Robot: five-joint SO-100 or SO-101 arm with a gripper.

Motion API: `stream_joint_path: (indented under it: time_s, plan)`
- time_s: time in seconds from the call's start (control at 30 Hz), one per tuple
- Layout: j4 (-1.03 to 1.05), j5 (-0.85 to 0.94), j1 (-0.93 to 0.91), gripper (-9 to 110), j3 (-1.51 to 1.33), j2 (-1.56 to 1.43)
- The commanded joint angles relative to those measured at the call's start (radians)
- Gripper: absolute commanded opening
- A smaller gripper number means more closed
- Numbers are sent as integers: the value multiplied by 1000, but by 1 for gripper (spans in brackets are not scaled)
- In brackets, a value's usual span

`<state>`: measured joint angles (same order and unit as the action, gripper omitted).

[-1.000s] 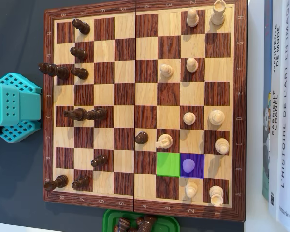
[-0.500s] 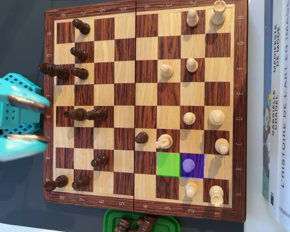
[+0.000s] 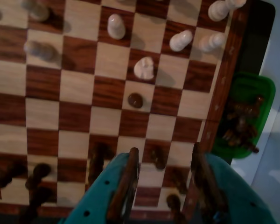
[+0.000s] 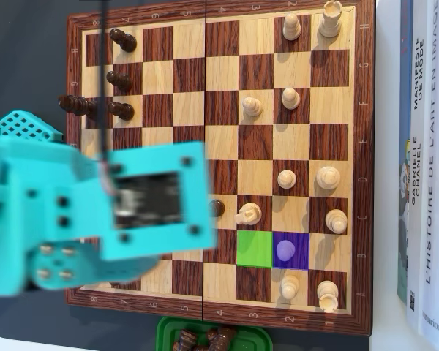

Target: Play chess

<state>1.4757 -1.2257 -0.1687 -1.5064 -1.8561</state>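
The wooden chessboard (image 4: 219, 124) carries dark pieces on the left and white pieces on the right in the overhead view. One square is tinted green (image 4: 254, 248). Beside it a purple square (image 4: 300, 259) holds a white pawn (image 4: 285, 250). My teal arm (image 4: 132, 212) hangs over the board's lower left and hides several dark pieces. In the wrist view my gripper (image 3: 164, 150) is open above the dark back rows, with nothing between its fingers (image 3: 128, 182). Ahead stand a dark pawn (image 3: 135, 100) and a white knight (image 3: 144, 68).
A green tray (image 4: 164, 329) of captured dark pieces sits just off the board's bottom edge; the same tray (image 3: 266, 88) lies at the right in the wrist view. Upright books (image 4: 424, 168) line the right side. More white pieces (image 3: 115, 26) stand farther up the board.
The arm has swung from the left edge out over the board, now covering the lower-left squares. No piece has moved.
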Motion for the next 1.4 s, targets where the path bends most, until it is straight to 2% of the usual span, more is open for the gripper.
stream_joint_path:
  time_s: [0.0,0.77,1.37]
  plan:
    - [3,2,-8,17,118,75]
    - [-6,3,-32,17,483,620]
    - [-6,3,-35,17,678,808]
